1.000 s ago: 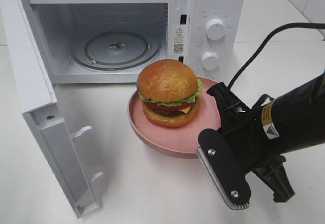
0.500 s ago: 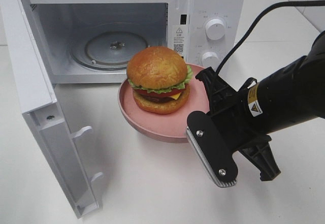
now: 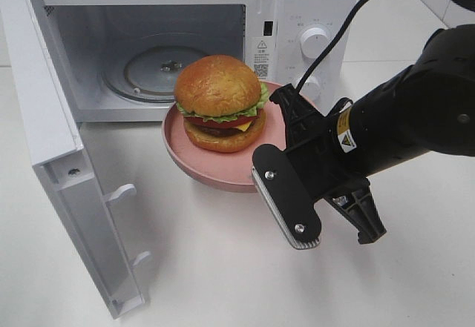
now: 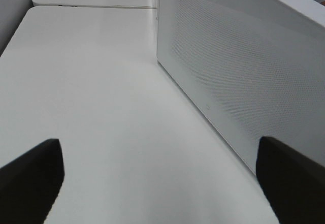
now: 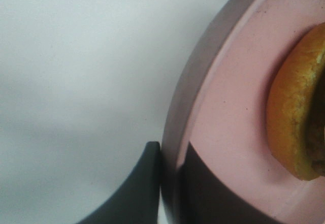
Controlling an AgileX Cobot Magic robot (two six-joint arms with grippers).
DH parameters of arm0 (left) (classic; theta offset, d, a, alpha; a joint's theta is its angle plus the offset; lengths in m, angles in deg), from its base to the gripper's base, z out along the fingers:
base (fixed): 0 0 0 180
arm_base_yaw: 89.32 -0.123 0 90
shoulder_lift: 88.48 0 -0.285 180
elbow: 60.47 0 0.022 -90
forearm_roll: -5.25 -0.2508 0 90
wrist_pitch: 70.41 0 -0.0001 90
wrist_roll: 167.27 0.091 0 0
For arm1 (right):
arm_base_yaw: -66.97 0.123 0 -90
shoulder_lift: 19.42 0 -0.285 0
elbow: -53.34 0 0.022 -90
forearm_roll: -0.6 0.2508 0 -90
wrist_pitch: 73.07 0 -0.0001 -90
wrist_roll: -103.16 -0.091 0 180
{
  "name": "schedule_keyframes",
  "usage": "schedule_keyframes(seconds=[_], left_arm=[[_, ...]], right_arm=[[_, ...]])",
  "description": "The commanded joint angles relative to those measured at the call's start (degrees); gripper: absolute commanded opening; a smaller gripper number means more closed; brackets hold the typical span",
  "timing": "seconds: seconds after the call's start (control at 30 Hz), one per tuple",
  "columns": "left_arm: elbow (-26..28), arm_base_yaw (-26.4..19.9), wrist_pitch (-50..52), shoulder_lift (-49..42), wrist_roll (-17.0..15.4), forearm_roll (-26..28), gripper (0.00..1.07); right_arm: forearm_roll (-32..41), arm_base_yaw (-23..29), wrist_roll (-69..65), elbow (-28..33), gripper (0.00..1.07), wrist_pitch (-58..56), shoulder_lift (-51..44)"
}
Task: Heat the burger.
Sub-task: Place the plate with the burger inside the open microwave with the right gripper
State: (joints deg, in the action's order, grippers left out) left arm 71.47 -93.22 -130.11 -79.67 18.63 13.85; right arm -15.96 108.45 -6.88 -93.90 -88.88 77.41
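Burger (image 3: 219, 104), glossy, domed, on round pink plate (image 3: 211, 173), rim pinched by right gripper (image 5: 170, 183); left gripper (image 4: 161, 183) agape.

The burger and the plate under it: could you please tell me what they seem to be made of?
Burger: probably a plastic or foam replica rather than food; the bun has an even, glossy sheen and the layers look moulded. Plate: likely matte plastic or melamine; flat pink with faint dark specks and no glaze shine, though ceramic cannot be ruled out.
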Motion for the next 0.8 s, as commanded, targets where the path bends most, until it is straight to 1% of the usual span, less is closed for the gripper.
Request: schedule_keyframes(seconds=[0.03, 0.23, 0.3, 0.5, 0.8], left_arm=[[-0.29, -0.06, 0.17, 0.06, 0.0, 0.06, 0.98], [-0.29, -0.06, 0.17, 0.06, 0.0, 0.06, 0.98], [-0.29, -0.06, 0.17, 0.06, 0.0, 0.06, 0.98], [-0.29, -0.06, 0.17, 0.06, 0.0, 0.06, 0.98], [-0.29, -0.06, 0.17, 0.06, 0.0, 0.06, 0.98]], right_arm=[[-2.64, -0.11, -2.46, -2.06, 0.0, 3.72, 0.57], [-4.41, -0.11, -4.24, -3.21, 0.0, 4.18, 1.2], [-4.41, 1.43, -4.41, -3.55, 0.0, 4.53, 1.32], [-4.35, 3.15, -4.58, -3.95, 0.0, 6.07, 2.01], [-4.18, 3.27, -6.65, -8.19, 0.0, 5.27, 5.84]])
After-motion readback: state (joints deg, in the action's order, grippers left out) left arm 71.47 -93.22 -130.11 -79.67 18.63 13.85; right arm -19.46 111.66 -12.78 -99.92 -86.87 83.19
